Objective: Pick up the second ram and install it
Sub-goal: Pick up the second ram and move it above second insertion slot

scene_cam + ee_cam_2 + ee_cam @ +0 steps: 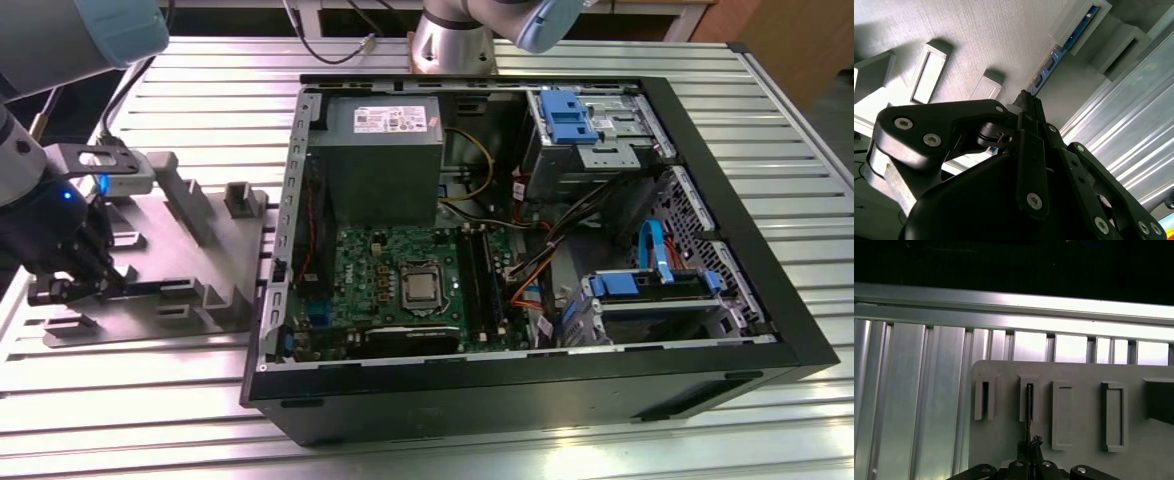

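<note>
The second ram (1070, 39) is a thin blue-green strip standing on edge in the slots of the grey fixture tray (200, 250). It appears edge-on as the ram (1029, 407) in the first wrist view and as a dark strip, the ram (150, 287), in the exterior view. My gripper (107, 285) is at the tray's near end on the exterior view's left. Its black fingers (1029, 112) are closed together on the end of the strip, and the gripper (1030, 447) sits right at the strip's edge. The ram still rests in its slots.
An open black computer case (561, 390) lies on the slatted metal table (134, 400) to the exterior view's right of the tray. Inside are the green motherboard (387, 280), a grey power supply (380, 150), drive cages with blue parts (587, 120) and loose cables.
</note>
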Robot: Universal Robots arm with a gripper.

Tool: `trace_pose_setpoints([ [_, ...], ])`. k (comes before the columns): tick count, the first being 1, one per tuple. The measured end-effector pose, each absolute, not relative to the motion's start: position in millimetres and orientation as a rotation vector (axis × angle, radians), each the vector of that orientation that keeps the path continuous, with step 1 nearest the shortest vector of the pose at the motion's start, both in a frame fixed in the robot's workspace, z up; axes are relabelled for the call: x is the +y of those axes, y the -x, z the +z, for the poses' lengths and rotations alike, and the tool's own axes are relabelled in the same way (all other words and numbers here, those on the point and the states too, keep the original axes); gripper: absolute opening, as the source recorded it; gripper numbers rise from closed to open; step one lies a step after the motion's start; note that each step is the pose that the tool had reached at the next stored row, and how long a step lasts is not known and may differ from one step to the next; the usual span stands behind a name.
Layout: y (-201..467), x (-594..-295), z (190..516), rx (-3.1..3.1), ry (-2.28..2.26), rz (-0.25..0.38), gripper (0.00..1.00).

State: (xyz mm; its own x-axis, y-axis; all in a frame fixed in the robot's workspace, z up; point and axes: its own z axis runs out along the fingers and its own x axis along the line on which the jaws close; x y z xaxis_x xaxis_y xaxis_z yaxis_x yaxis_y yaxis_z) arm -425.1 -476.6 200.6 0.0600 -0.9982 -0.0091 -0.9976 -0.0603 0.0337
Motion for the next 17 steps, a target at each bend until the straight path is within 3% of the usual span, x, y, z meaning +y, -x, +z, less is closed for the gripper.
trace_pose_setpoints([
  [17, 425, -477, 221, -2.141, -2.274, -0.046, 0.12],
])
